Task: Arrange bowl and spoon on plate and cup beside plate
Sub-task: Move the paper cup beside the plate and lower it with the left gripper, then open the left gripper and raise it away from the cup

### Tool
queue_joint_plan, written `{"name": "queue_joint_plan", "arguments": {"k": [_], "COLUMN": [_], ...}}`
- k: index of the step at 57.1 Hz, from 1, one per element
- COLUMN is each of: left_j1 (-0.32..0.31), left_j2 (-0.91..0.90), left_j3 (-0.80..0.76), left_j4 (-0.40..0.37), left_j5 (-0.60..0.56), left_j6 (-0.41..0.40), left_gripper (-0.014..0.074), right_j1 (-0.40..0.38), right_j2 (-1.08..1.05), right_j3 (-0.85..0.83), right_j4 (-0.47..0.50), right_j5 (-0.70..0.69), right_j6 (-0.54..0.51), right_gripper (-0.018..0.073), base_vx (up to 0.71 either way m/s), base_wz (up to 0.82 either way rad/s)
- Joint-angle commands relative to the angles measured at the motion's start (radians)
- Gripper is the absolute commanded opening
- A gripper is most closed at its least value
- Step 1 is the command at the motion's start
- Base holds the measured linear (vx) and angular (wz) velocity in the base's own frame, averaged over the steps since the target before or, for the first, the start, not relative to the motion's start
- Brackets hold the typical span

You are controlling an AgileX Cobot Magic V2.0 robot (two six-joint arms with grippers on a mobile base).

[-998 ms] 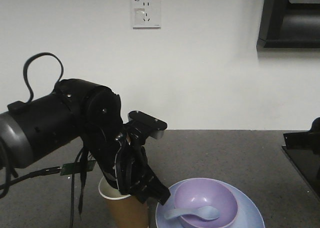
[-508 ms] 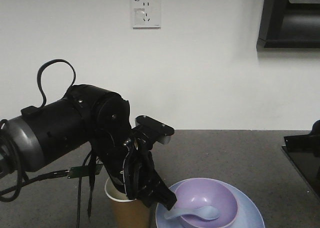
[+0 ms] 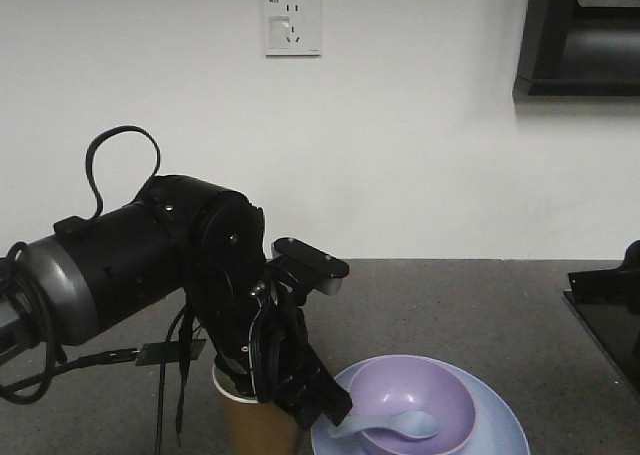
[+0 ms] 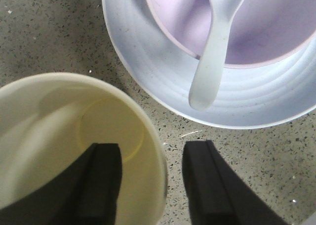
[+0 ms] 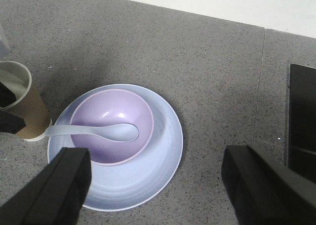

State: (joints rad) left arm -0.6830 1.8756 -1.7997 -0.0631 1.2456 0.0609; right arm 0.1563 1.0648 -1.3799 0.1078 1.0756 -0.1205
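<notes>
The left claw (image 4: 150, 180) straddles the near wall of the cup (image 4: 59, 136), one finger inside and one outside, with a gap to the rim. Just beyond it on the bench (image 5: 207, 52) sits the plate (image 5: 163, 151), carrying the bowl (image 5: 103, 111) and the spoon (image 5: 94, 131). The right claw (image 5: 155, 185) hangs wide above them, holding nothing.
</notes>
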Motion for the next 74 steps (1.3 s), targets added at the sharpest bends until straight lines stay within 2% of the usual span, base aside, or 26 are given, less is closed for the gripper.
{"name": "queue_joint_plan", "arguments": {"k": [1,20,47,51,54,60,63,66,68,70,72,74], "left_j1": [-0.002,-0.002,-0.002,-0.002,-0.002,-0.002,-0.002,-0.002,-0.002,-0.002,-0.002,-0.002], "left_j2": [-0.058,-0.114,-0.227,-0.26,-0.296,-0.373,-0.41,-0.454,-0.484,-0.516,-0.55,-0.585], "left_j3": [-0.025,-0.025,-0.026,-0.026,-0.026,-0.025,-0.02,-0.003,0.023,0.058,0.102,0.156], "left_j4": [0.001,0.053,0.045,0.045,0.047,0.063,0.083,0.094,0.099,0.099,0.099,0.099], "left_j5": [0.008,0.007,-0.028,-0.035,-0.045,-0.086,-0.117,-0.155,-0.19,-0.224,-0.257,-0.29], "left_j6": [0.001,-0.003,-0.002,-0.002,-0.002,-0.002,-0.001,0.002,0.002,0.002,0.002,0.002], "left_gripper": [0.045,0.045,0.0448,0.0426,0.0378,0.0216,0.0088,-0.0008,-0.0009,-0.0008,-0.0008,-0.0007], "right_j1": [-0.003,-0.003,-0.003,-0.003,-0.003,-0.003,-0.003,-0.003,-0.003,-0.003,-0.003,-0.003], "right_j2": [-0.012,-0.012,-0.012,-0.012,-0.012,-0.012,-0.012,-0.016,-0.024,-0.035,-0.051,-0.071], "right_j3": [-0.031,-0.031,-0.031,-0.031,-0.031,-0.031,-0.03,-0.022,-0.012,0.014,0.046,0.086], "right_j4": [-0.001,-0.001,-0.001,-0.001,-0.001,0.003,0.011,0.033,0.05,0.078,0.105,0.132], "right_j5": [-0.065,-0.065,-0.06,-0.06,-0.062,-0.07,-0.073,-0.084,-0.099,-0.128,-0.154,-0.193], "right_j6": [-0.002,-0.002,-0.002,-0.002,-0.007,-0.023,-0.031,-0.045,-0.065,-0.096,-0.116,-0.143], "right_gripper": [0.0581,0.0581,0.0581,0.058,0.0566,0.0478,0.0393,0.026,0.0184,0.0046,-0.0015,-0.0015], "base_vx": [0.0,0.0,0.0,0.0,0.0,0.0,0.0,0.0,0.0,0.0,0.0,0.0], "base_wz": [0.0,0.0,0.0,0.0,0.0,0.0,0.0,0.0,0.0,0.0,0.0,0.0]}}
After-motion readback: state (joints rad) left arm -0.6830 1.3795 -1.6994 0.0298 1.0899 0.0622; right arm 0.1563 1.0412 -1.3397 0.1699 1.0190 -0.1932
